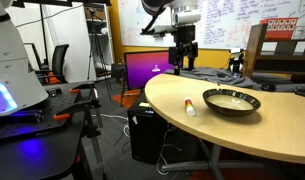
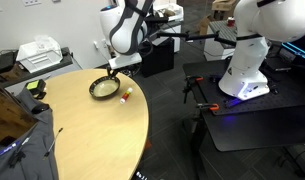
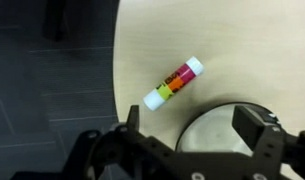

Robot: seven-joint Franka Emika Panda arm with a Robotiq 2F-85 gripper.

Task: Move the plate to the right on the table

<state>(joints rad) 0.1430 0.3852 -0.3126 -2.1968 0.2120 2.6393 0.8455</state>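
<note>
The plate point(image 1: 232, 102) is a round dish with a black rim and a cream inside. It sits on the tan table point(image 1: 262, 135) near its curved edge, and shows in both exterior views point(image 2: 104, 88). My gripper point(image 1: 182, 60) hangs above the table, high over the small tube beside the plate, with its fingers spread. In the wrist view the open fingers point(image 3: 192, 125) frame part of the plate's rim point(image 3: 207, 118), with nothing between them. The gripper point(image 2: 114, 68) holds nothing.
A small white-and-red tube point(image 3: 174, 82) point(image 1: 190, 107) lies on the table beside the plate. A monitor with a purple screen point(image 1: 152, 68) stands behind the table. A black desk with blue glow point(image 1: 32, 140) and a white robot base point(image 2: 254, 60) stand nearby.
</note>
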